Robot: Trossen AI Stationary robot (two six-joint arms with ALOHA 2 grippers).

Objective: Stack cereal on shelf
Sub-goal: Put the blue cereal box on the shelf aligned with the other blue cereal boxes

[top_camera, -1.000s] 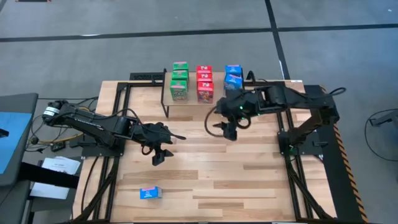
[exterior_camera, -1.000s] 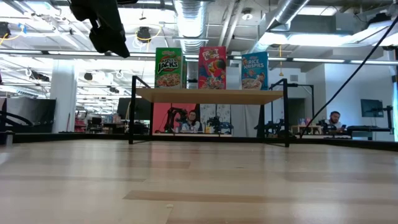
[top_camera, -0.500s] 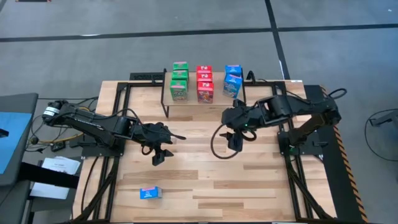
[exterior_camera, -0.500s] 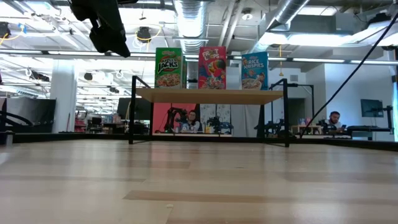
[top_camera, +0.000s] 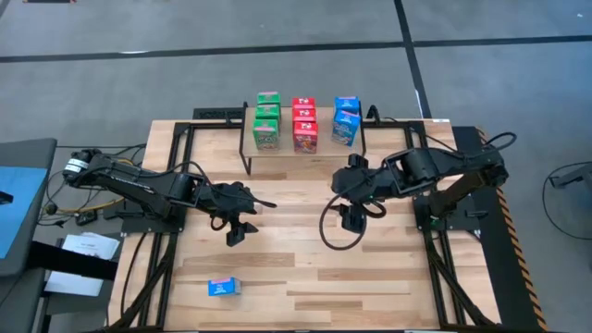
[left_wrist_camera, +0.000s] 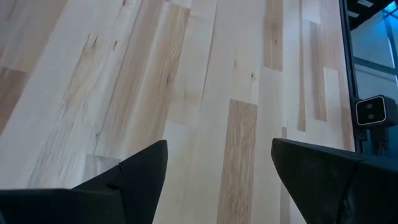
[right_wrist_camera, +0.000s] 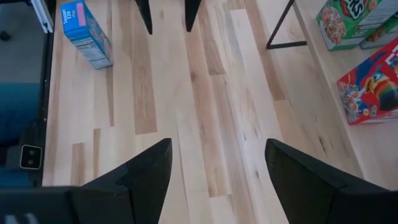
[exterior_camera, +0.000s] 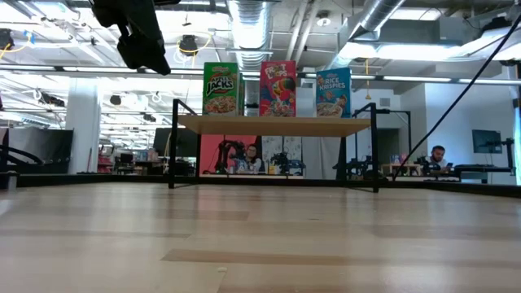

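Note:
The shelf (top_camera: 305, 151) stands at the table's far middle on black legs. Cereal boxes stand on it in three rows: green (top_camera: 267, 120), red (top_camera: 304, 125) and blue (top_camera: 346, 120). The low view shows them upright on the shelf board (exterior_camera: 277, 124). One more blue box (top_camera: 223, 288) lies flat on the table near its front left. My right gripper (top_camera: 356, 215) hangs open and empty above the table, in front of the shelf's right end. My left gripper (top_camera: 242, 222) stays open and empty above the table's left middle.
Bare wooden tabletop (top_camera: 305, 259) lies between my right gripper and the near edge. In the right wrist view the loose blue box (right_wrist_camera: 87, 34) lies beyond my left arm's fingers (right_wrist_camera: 168, 12), with a shelf leg (right_wrist_camera: 283, 28) off to one side. People sit in the room behind the table.
My right gripper has drawn back from the shelf's right end toward the table's near edge and slightly right, turning a little, still open and empty. The boxes and the left arm have kept still.

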